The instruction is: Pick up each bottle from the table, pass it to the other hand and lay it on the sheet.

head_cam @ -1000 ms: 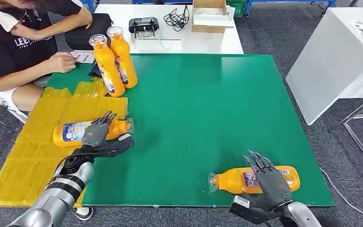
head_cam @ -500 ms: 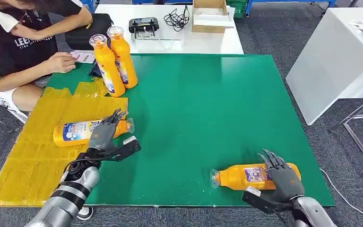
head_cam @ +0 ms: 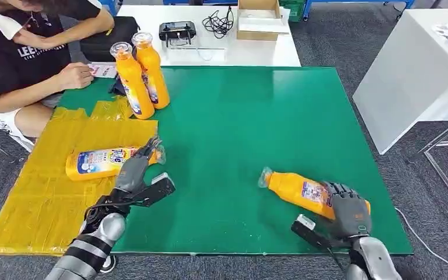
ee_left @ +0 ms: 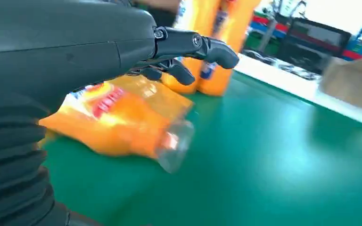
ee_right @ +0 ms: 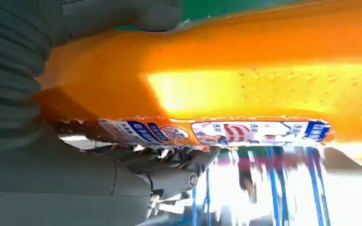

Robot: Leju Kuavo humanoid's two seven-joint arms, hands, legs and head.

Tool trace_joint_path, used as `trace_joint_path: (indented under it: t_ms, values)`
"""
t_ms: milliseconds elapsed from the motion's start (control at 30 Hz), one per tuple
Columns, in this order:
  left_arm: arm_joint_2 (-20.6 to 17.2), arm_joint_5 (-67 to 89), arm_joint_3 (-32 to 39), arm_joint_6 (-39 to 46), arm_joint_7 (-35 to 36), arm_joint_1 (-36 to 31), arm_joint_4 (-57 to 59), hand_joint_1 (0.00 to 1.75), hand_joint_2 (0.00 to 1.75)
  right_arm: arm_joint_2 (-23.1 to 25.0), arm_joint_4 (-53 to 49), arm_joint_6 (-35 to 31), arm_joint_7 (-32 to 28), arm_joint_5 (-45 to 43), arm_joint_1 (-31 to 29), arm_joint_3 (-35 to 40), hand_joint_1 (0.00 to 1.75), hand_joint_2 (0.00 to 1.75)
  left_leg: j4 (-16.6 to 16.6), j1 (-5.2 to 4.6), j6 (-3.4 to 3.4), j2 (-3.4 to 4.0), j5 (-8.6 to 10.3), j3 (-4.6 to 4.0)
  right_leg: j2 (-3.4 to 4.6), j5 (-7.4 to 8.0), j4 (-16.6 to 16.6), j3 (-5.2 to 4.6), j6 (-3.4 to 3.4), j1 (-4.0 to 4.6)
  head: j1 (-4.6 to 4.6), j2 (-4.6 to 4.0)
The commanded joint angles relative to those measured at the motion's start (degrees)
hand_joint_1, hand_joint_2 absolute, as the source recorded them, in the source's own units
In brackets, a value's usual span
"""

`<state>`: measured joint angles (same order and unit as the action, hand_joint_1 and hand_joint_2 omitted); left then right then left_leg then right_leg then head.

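Head view: the right hand (head_cam: 349, 214) grips a bottle (head_cam: 303, 191) by its base near the table's (head_cam: 256, 116) front right corner, cap end tilted up. This looks like the pick-up step; next comes a lift and pass to the left hand (head_cam: 135, 175), which hovers released beside the laid bottle (head_cam: 102, 162) on the yellow sheet (head_cam: 41, 198). Four bottles in all: two standing bottles (head_cam: 142, 73) at the back left corner.

Left wrist view: fingers (ee_left: 188, 47) spread above the laid bottle (ee_left: 122, 117), not touching.

Right wrist view: hand (ee_right: 52, 155) clenched round the orange bottle (ee_right: 245, 84).
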<state>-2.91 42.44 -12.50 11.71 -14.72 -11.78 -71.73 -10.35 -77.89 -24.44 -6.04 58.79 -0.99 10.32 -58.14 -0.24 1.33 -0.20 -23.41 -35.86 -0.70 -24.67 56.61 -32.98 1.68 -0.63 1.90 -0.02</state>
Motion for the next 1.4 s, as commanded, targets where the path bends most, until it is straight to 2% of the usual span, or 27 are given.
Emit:
trace_joint_path:
  t_ms: [33, 167, 300, 400, 667, 733, 1000, 1033, 1067, 1400]
  values:
    - [2.48, -16.30, -2.55, -11.39, -5.40, 1.61, -5.39, 0.00, 1.75, 12.60, -16.25, -15.51, -12.83, -14.82, 2.11, -4.30, 1.75, 1.75, -0.03, 0.04, -0.13, 0.01, -0.09, 0.05, 0.05, -0.11, 0.06, 0.02, -0.10, 0.03, -0.04, 0.00]
    - [3.16, -22.44, -4.71, -14.71, -5.81, 1.55, -5.46, 0.00, 1.75, 14.30, -17.29, -15.15, -16.38, -20.76, 1.68, -2.85, 1.75, 1.75, -0.04, 0.07, -0.10, 0.00, -0.09, 0.04, 0.04, -0.12, 0.05, 0.04, -0.08, 0.03, -0.04, 0.00]
    - [3.65, -27.94, -6.39, -17.89, -6.37, 1.33, -6.00, 0.00, 1.75, 15.09, -13.40, -11.68, -17.25, -23.70, -0.43, 0.16, 1.68, 1.75, 0.03, 0.08, -0.10, 0.04, -0.05, 0.06, 0.08, -0.06, -0.02, 0.07, -0.09, 0.04, -0.04, 0.00]
    - [3.84, -32.83, -7.37, -20.10, -6.87, 1.28, -7.09, 0.00, 1.75, 16.03, -9.40, -8.35, -18.32, -26.97, -2.39, 3.16, 1.69, 1.75, 0.00, 0.08, -0.10, 0.07, -0.05, 0.03, 0.12, -0.04, -0.01, 0.05, -0.09, 0.04, -0.06, 0.00]
    - [3.74, -42.04, -9.47, -22.89, -8.86, 2.65, -11.99, 0.00, 1.75, 18.86, -1.27, -5.61, -22.28, -32.70, -5.79, 9.32, 1.66, 1.75, 0.04, 0.09, -0.12, 0.16, -0.09, 0.12, 0.21, -0.02, -0.05, 0.12, -0.09, 0.07, -0.04, 0.00]
    - [3.64, -43.30, -10.07, -22.98, -9.05, 2.77, -12.59, 0.00, 1.75, 19.48, 0.15, -5.12, -23.08, -33.95, -6.26, 10.62, 1.71, 1.75, 0.04, 0.08, -0.12, 0.18, -0.08, 0.12, 0.21, -0.03, -0.05, 0.12, -0.08, 0.06, -0.04, 0.00]
    - [3.54, -50.81, -10.97, -25.59, -8.93, 1.68, -11.72, 0.00, 1.75, 20.97, 7.74, -5.97, -25.19, -32.31, -9.69, 18.30, 1.73, 1.75, 0.06, 0.09, -0.12, 0.15, -0.05, 0.10, 0.18, -0.02, -0.05, 0.09, -0.10, 0.06, -0.04, 0.00]
    - [3.61, -51.06, -11.12, -25.73, -8.92, 1.52, -11.53, 0.00, 1.75, 21.15, 8.41, -6.19, -25.24, -32.03, -10.04, 18.75, 1.75, 1.75, 0.08, 0.11, -0.15, 0.14, -0.06, 0.18, 0.19, -0.03, -0.08, 0.18, -0.12, 0.08, -0.04, 0.00]
    - [3.61, -51.06, -11.12, -25.73, -8.92, 1.52, -11.53, 0.00, 1.75, 21.15, 8.41, -6.19, -25.24, -32.03, -10.04, 18.75, 1.69, 1.75, 0.07, 0.10, -0.12, 0.10, -0.03, 0.11, 0.14, -0.02, -0.06, 0.11, -0.10, 0.06, -0.04, 0.00]
    - [4.41, -53.67, -12.11, -25.47, -10.18, 1.00, -11.24, 0.00, 1.75, 22.15, 14.20, -4.56, -24.88, -33.38, -13.03, 25.54, 1.73, 1.75, 0.09, 0.10, -0.14, 0.07, -0.05, 0.15, 0.11, -0.05, -0.08, 0.16, -0.11, 0.07, -0.04, 0.00]
